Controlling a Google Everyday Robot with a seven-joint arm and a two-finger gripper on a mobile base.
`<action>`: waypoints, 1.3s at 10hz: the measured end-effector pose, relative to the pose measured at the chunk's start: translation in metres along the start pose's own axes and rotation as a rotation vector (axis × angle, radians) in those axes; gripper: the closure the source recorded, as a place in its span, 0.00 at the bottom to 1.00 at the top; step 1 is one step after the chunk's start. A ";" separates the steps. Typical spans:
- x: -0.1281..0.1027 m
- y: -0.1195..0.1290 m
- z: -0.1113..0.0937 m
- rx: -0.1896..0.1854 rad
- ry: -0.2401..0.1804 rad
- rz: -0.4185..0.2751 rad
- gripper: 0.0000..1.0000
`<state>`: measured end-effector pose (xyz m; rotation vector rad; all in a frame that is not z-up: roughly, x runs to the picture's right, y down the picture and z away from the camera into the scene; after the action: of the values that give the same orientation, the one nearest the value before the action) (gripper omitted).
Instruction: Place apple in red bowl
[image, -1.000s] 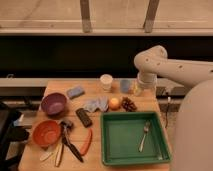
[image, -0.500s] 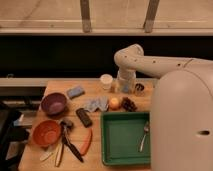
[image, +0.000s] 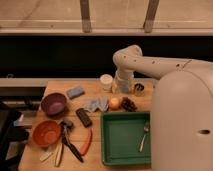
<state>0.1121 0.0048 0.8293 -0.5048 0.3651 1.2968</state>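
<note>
— At the back of the light wooden table (image: 60, 86), where is the robot's reach?

— White arm bent down from the right; the gripper (image: 121, 90) hangs low over the far side of the table, between a white paper cup (image: 106, 81) and a small metal tin (image: 139, 89). Whether it stands open or closed cannot be told from this angle, and nothing can be seen in its hold

— And the fruit?

— The small round orange-yellow apple (image: 114, 103) sits on the tabletop just in front of the gripper. A crumpled blue-grey cloth (image: 96, 104) lies just beside it on one side, a dark brown pinecone-like clump (image: 129, 104) on the other, and the far rim of a green plastic tray (image: 122, 142) runs just in front. A metal spoon (image: 144, 135) lies in the tray

— The target?

— The shallow round orange-red bowl (image: 46, 133) stands near the front left corner, well apart from the apple, with a round purple bowl (image: 53, 103) behind it
</note>
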 end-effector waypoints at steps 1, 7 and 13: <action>-0.003 0.004 0.009 -0.012 0.001 -0.005 0.38; -0.006 0.020 0.058 -0.076 0.058 -0.024 0.38; 0.000 0.028 0.085 -0.129 0.116 -0.029 0.38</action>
<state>0.0833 0.0569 0.8963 -0.6939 0.3713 1.2712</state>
